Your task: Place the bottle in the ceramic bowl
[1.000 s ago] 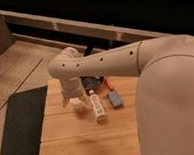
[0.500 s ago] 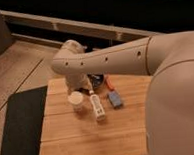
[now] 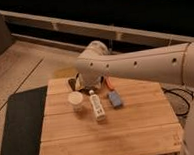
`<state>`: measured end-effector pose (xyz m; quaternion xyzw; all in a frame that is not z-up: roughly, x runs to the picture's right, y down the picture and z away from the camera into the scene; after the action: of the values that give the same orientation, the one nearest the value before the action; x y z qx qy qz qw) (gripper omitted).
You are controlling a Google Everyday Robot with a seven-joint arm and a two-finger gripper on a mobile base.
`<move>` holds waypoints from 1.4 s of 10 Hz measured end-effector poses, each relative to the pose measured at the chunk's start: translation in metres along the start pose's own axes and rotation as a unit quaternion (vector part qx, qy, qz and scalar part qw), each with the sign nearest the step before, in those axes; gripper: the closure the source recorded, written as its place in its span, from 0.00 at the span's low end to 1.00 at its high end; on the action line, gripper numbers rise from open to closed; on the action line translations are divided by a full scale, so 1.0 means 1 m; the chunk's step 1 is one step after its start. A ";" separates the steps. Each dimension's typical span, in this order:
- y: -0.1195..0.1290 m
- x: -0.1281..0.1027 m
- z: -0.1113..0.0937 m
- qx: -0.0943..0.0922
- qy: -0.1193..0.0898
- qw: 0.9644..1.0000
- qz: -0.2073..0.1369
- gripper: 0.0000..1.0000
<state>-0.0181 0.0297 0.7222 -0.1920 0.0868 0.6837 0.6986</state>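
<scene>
Gripper [image 3: 84, 86] tucked under the arm at frame centre, partly open. The arm has shifted right. Bottle [image 3: 96, 106] lies unmoved beside the white cup [image 3: 75, 100], below the ceramic bowl [image 3: 72, 83].

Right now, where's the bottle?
The bottle lies flat near the middle of the wooden table in the camera view, between the white cup and a blue object; the gripper hangs just behind its cap end, below the arm.

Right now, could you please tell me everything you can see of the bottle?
The bottle is small, slim and white, plastic by its look, with a narrow capped neck and a pale label bearing dark marks. It lies flat on the wooden table, cap pointing away, between a white cup and a blue object, touching neither. The tool, mostly hidden under the arm, is just beyond its cap.
</scene>
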 end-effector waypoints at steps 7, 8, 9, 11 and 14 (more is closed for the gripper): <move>-0.050 0.001 0.024 0.031 0.041 0.998 0.022 0.35; -0.050 0.001 0.024 0.031 0.041 0.998 0.021 0.35; -0.050 0.002 0.026 0.027 0.042 0.998 0.023 0.35; -0.049 0.004 0.037 0.005 0.052 0.998 0.033 0.35; -0.053 0.004 0.057 -0.027 0.067 0.997 0.041 0.35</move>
<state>0.0263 0.0558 0.7810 -0.2521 0.1230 0.6998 0.6570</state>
